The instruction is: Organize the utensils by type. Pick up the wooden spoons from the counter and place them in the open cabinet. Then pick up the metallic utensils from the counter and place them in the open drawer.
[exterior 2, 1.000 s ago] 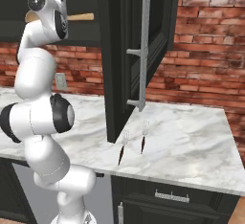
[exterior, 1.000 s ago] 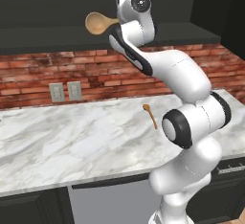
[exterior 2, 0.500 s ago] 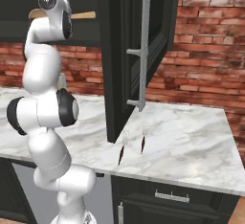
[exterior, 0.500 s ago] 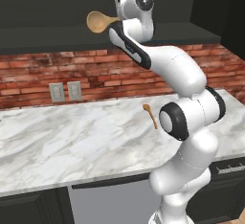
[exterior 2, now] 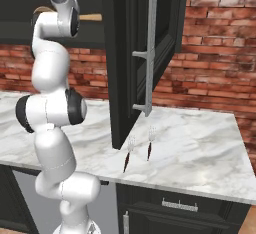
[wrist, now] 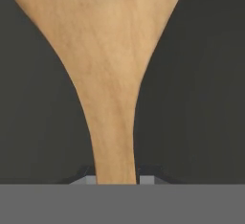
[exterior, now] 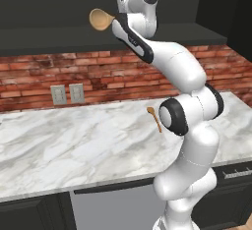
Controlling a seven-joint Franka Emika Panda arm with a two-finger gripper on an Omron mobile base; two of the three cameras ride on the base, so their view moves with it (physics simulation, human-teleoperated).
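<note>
In the left base view the arm reaches high, and the tool (exterior: 117, 18) holds the larger light-tan wooden spoon (exterior: 100, 19) by its handle, the round bowl sticking out to the left in front of the dark open cabinet (exterior: 49, 32); against the earlier frames the upper arm has swung slightly left and the spoon sits at much the same height; the smaller orange-brown spoon (exterior: 154, 118) lies on the marble worktop (exterior: 74, 145) just beside the arm's elbow joint, unmoved.

In the right base view the big spoon's handle end pokes out to the right of the wrist, level with the cabinet shelf, close to the open black door (exterior 2: 145, 53); the two metal forks (exterior 2: 137, 150) lie side by side on the worktop below that door, where they lay before.

In the hand view the two fingertips (wrist: 148, 177) pinch the tan handle between them, narrow but not closed, the handle widening upward toward the bowl against dark cabinet.
</note>
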